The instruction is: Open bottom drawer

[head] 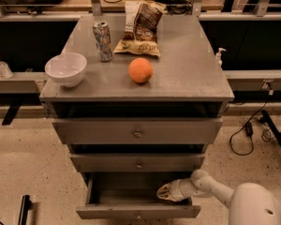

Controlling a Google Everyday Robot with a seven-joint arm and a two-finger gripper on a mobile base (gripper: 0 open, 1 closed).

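Observation:
The bottom drawer (pixel 137 212) of the grey cabinet stands pulled out, its dark inside showing and its small knob at the lower edge of the view. My gripper (pixel 163 191) reaches in from the lower right on a white arm and sits inside the open drawer near its right side, just behind the drawer front. The fingers point left, low over the drawer floor. The two drawers above, the mid one (pixel 138 163) and the tall top one (pixel 137 132), are partly open.
On the cabinet top (pixel 187 74) sit a white bowl (pixel 65 69), a soda can (pixel 102 34), a chip bag (pixel 139 28) and an orange (pixel 140 70). Cables (pixel 247 130) lie on the floor to the right. A dark bar (pixel 24 209) lies at the lower left.

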